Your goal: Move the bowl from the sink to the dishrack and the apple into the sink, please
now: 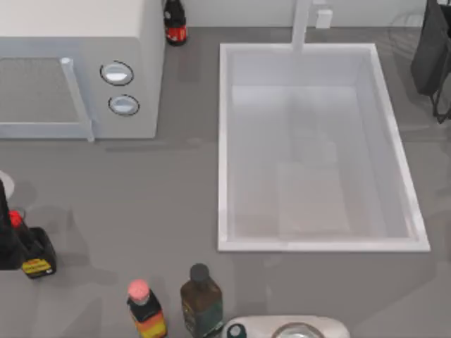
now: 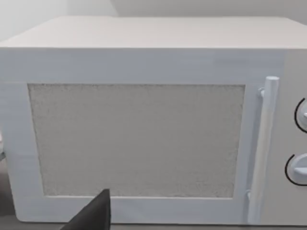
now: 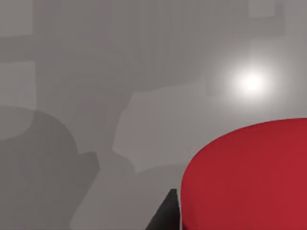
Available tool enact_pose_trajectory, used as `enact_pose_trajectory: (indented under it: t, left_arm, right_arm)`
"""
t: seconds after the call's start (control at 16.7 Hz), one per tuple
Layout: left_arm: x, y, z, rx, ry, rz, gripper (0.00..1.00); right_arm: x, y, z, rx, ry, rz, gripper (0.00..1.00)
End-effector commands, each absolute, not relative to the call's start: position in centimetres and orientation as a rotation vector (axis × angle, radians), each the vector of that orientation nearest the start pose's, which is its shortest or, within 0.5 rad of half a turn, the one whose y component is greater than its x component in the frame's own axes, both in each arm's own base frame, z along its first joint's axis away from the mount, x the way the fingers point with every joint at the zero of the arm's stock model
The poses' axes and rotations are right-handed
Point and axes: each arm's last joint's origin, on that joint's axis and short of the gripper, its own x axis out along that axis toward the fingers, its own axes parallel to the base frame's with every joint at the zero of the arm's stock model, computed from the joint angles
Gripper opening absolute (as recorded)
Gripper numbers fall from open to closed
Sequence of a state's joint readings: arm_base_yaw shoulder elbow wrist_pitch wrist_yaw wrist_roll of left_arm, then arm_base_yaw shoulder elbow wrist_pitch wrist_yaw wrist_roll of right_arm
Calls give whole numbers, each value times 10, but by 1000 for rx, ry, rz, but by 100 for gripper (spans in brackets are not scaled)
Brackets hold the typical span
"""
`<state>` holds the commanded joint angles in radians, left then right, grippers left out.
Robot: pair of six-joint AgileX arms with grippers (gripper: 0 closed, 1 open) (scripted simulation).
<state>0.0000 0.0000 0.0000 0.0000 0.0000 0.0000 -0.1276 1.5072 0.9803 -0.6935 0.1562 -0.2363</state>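
The white sink lies right of centre in the top view, its basin bare, with the faucet post at its far rim. The bowl is out of view. A large bright red rounded shape, the apple, sits very close to the camera in the right wrist view, right beside my right gripper. That gripper is out of the top view; a dark object stands at the far right edge, beyond the sink's far right corner. My left arm is parked at the left edge, facing the microwave.
A white microwave fills the far left, with a dark red-labelled bottle beside it. A black bottle with a yellow label stands by the left arm. Two more bottles and a white container line the near edge.
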Motion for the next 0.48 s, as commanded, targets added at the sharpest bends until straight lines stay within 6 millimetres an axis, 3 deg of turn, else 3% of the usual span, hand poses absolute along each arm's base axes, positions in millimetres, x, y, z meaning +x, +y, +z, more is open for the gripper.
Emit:
enact_pose_trajectory:
  t: [0.24, 0.48]
  left_arm:
    - [106, -1, 160, 0, 0, 0, 100]
    - [106, -1, 160, 0, 0, 0, 100]
  right_arm:
    - [314, 12, 190, -329, 920, -125, 0]
    - [324, 75, 191, -314, 559, -118, 0]
